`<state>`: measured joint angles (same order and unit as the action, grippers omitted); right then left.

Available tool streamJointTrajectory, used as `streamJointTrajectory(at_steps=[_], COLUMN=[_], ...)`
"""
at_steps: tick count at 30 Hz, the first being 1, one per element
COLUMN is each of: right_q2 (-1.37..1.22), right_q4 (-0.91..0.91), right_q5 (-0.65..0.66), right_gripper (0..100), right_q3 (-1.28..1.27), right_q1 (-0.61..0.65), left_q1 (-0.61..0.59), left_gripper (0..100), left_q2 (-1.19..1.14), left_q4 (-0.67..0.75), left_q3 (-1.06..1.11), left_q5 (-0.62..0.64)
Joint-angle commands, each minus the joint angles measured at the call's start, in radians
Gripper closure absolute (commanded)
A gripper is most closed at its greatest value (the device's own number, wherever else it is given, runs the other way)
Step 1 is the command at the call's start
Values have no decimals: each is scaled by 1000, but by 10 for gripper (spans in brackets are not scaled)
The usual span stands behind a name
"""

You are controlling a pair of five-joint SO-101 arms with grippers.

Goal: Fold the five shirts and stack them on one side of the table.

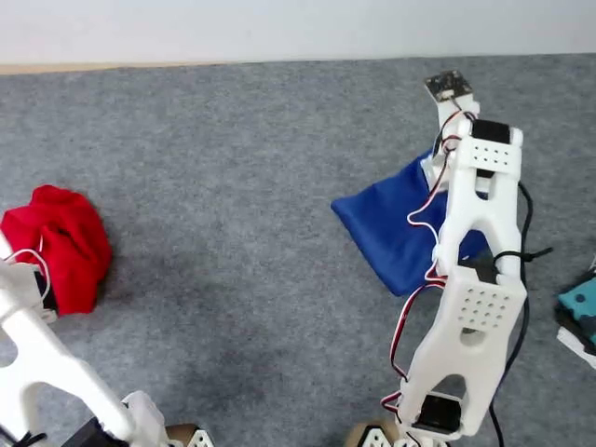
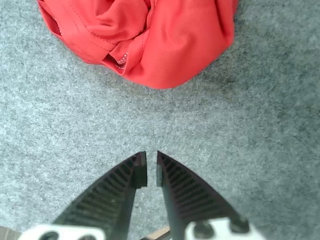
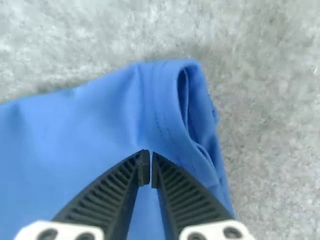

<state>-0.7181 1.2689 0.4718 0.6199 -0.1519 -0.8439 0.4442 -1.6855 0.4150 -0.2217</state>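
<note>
A crumpled red cloth shirt (image 1: 56, 244) lies in a loose heap at the left side of the grey felt-like table covering (image 1: 233, 186), and a blue cloth shirt (image 1: 396, 233) lies flatter towards the right, well apart from the red one. In the high view the white plastic right arm (image 1: 475, 279) stretches from the near edge over the blue shirt and covers part of its right side. The white left arm (image 1: 42, 358) rises at the near left corner, just beside the red shirt. In the left wrist view the black ribbed left gripper (image 2: 151, 170) hangs over bare grey covering. Its two fingers are drawn almost together, with a thin slit between the tips and nothing between them, and the red shirt (image 2: 150, 40) lies a little beyond the tips, not touching them. In the right wrist view the right gripper (image 3: 146, 168) sits directly over the blue shirt (image 3: 75, 135), near a stitched, folded-over hem at one corner of the cloth. Its fingers are pressed together, and no fabric is caught between them. A small teal object (image 1: 582, 300) lies at the far right edge of the table, apart from both shirts.
</note>
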Motion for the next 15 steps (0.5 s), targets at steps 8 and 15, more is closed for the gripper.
streamJointTrajectory(at_steps=[8,15], right_q2=[-67,-21], right_q4=[-79,4], right_q5=[-8,-9], right_gripper=[989,989], right_q3=[69,140], right_q1=[-67,-74], left_q1=[8,8], left_gripper=[957,957], left_q2=[29,29], left_q4=[0,-2], left_q3=[-7,-8], left_q5=[-17,-17])
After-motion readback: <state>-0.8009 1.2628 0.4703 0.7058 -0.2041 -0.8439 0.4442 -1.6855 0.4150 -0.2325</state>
